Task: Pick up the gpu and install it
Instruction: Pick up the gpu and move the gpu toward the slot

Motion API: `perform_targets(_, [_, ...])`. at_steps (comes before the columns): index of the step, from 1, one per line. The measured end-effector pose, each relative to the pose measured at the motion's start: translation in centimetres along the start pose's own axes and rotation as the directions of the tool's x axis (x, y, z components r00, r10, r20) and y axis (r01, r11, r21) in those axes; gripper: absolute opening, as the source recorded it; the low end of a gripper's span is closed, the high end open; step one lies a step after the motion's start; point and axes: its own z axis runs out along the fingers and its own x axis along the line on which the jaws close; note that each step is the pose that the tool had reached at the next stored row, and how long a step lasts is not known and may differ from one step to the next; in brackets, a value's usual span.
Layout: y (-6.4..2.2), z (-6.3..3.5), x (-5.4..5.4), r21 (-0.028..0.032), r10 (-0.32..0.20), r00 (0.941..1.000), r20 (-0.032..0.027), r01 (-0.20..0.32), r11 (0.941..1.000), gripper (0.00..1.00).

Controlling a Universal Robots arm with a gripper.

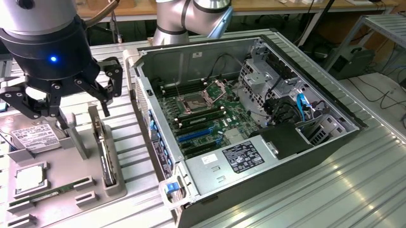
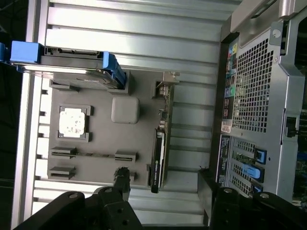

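Gripper wide open; apparently empty, above gpu.

Silvery desk of ribbed metal slats, glossy, streaked with pale glare toward the exterior view's right. Same slats bright and banded in the wrist view. Beyond the far edge, a long wooden bench across the back, deep shadow underneath. At the exterior view's upper right, a grey metal rack on slim legs, a dark box standing below it. Pale grey floor beside the desk, black cables trailing loose over it. Cool, uneven brightness throughout.
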Motion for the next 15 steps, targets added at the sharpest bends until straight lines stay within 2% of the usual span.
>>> perform_targets(5, [-0.05, 1.14, 0.0, -0.0003, 0.0, 1.0, -0.0034, 0.0, 1.0, 0.68])
perform_targets(15, [-0.14, 3.18, 0.1, -0.0003, 0.0, 1.0, -0.0037, 0.0, 1.0, 0.68])
